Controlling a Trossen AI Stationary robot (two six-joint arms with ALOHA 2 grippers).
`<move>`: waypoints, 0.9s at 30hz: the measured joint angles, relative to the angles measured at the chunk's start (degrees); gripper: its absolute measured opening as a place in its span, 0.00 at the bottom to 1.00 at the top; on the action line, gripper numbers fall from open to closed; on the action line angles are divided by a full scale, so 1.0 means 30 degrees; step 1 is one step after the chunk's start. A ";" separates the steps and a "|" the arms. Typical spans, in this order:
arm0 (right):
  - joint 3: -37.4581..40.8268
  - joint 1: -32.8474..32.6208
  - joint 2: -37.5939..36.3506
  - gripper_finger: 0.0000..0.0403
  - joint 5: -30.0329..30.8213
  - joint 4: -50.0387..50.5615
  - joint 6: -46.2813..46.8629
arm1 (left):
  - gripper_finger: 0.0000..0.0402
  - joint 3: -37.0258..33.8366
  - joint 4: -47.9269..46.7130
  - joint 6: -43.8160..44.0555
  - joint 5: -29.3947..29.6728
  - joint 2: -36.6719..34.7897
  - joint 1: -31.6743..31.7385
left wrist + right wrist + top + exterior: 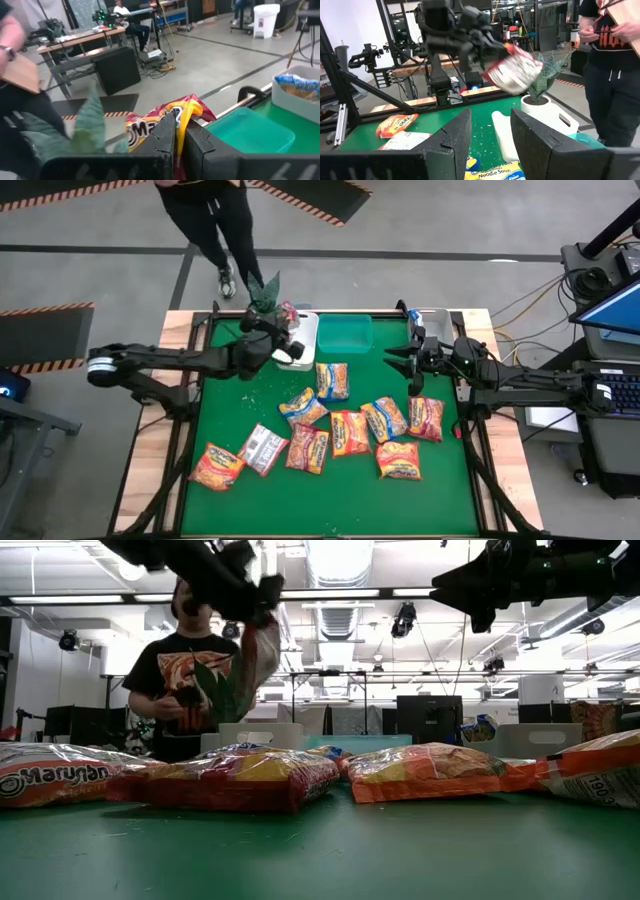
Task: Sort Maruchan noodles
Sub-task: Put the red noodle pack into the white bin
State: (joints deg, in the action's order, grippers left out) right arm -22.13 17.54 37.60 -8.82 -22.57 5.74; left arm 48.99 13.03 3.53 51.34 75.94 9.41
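Note:
My left gripper (278, 332) is raised near the table's far edge, over the white bin (308, 322), and is shut on a red-and-yellow Maruchan packet (514, 71). The same packet hangs in the low view (256, 652). My right gripper (409, 370) is open and hovers above the green mat near the grey bin (436, 322), touching nothing. Several more packets (350, 432) lie flat on the mat. A blue-marked packet (299, 86) lies in the grey bin. The teal bin (345, 332) stands between the white and grey bins. My left gripper pinches the red-and-yellow packet between its two fingers (167, 134) at one edge (181, 116). The fingers point nearly level at it from the table's left side. The packet (256, 652) is lifted clear, hanging tilted below the fingers above the white bin.
A potted plant (266, 288) stands by the white bin at the far edge. A person in dark clothes (215, 225) stands just beyond the table, holding a board in the right wrist view. Bare green mat lies along the table's near edge (330, 510).

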 joint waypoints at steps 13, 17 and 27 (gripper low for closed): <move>0.0000 0.0000 0.0000 0.32 0.0000 0.0007 -0.0153 | 0.00 0.0680 0.1197 0.0988 -0.0973 0.4386 0.1894; 0.0000 0.0000 0.0000 0.32 0.0000 0.0015 -0.0313 | 0.00 0.1314 0.1160 0.1588 -0.0977 0.5310 0.1908; 0.0007 0.0000 0.0000 0.32 0.0000 0.0091 -0.0236 | 0.03 0.3229 0.0156 0.2960 -0.1008 0.7149 0.1930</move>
State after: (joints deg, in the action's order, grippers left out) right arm -22.11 17.54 37.60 -8.82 -22.29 5.03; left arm 58.68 13.50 12.41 48.32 97.38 15.20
